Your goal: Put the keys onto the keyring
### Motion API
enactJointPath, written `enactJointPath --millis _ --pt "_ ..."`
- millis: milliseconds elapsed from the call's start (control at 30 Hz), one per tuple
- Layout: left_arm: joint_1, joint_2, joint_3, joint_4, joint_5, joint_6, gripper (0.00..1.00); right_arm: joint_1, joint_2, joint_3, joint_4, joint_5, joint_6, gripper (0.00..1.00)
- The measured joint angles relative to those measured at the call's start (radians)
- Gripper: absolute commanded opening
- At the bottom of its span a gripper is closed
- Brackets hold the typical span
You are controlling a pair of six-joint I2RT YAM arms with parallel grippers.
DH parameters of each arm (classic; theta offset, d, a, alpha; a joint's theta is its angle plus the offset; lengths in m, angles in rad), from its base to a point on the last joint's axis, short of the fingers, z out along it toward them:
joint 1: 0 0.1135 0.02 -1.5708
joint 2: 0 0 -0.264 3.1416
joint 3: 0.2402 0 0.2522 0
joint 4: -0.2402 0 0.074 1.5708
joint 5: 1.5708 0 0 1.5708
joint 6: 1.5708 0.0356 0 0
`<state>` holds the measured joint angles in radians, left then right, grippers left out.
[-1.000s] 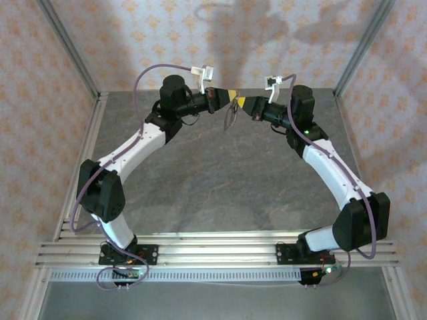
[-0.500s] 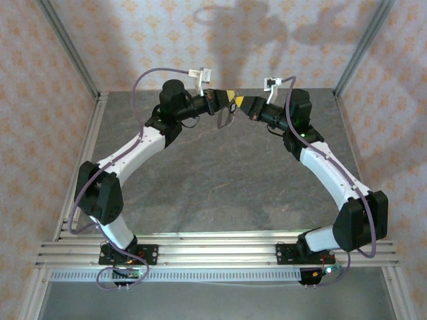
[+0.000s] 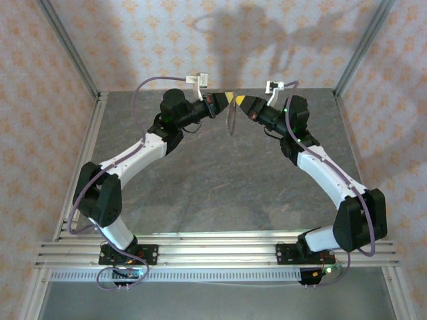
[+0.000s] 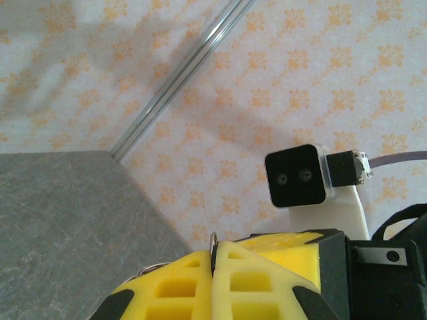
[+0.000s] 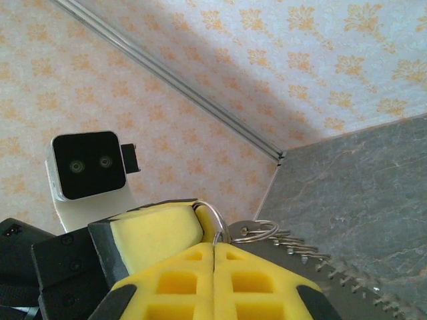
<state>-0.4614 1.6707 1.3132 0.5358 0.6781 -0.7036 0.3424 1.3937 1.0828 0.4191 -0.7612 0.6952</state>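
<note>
1. A grey, stone-patterned counter (image 3: 220, 180) lies flat, faintly veined with lighter streaks.
2. Pale wallpaper (image 3: 133, 40) printed with small orange floral motifs covers the back and side walls.
3. Soft dark shadows (image 3: 267, 27) fall across the back wall.
4. Slanting metal posts stand at the far corners, left (image 3: 70, 50) and right (image 3: 363, 47).
5. Ribbed aluminium rails (image 3: 213, 247) run along the counter's near edge, with a perforated strip (image 3: 200, 275) just in front.
</note>
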Motion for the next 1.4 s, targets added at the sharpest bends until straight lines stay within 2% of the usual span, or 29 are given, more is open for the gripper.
enactJointPath --millis 233,533,600,733,800,1100,1400 --pt "-0.003 -0.002 -0.009 0.019 -0.023 -0.007 0.00 0.054 0.011 0.004 0.002 0.037 -0.004 0.00" --pt "-0.003 -0.002 -0.015 0.019 -0.040 -0.007 0.00 0.063 0.025 0.008 0.004 0.060 -0.033 0.00" --pt "-0.004 -0.002 -0.016 0.019 -0.040 -0.007 0.00 0.063 0.023 0.008 -0.005 0.061 -0.046 0.08" --pt "-0.008 -0.002 -0.019 0.028 -0.035 -0.007 0.00 0.059 -0.003 0.005 -0.054 0.065 -0.069 0.32" --pt "-0.010 -0.002 -0.019 0.043 -0.032 -0.006 0.00 0.047 -0.029 -0.006 -0.074 0.060 -0.081 0.38" --pt "-0.015 -0.002 -0.019 0.080 0.002 -0.006 0.00 -0.091 -0.194 -0.056 -0.095 0.055 -0.086 0.40" --pt "-0.015 -0.002 -0.019 0.129 0.048 -0.010 0.00 -0.110 -0.117 -0.056 -0.010 0.009 -0.041 0.39"
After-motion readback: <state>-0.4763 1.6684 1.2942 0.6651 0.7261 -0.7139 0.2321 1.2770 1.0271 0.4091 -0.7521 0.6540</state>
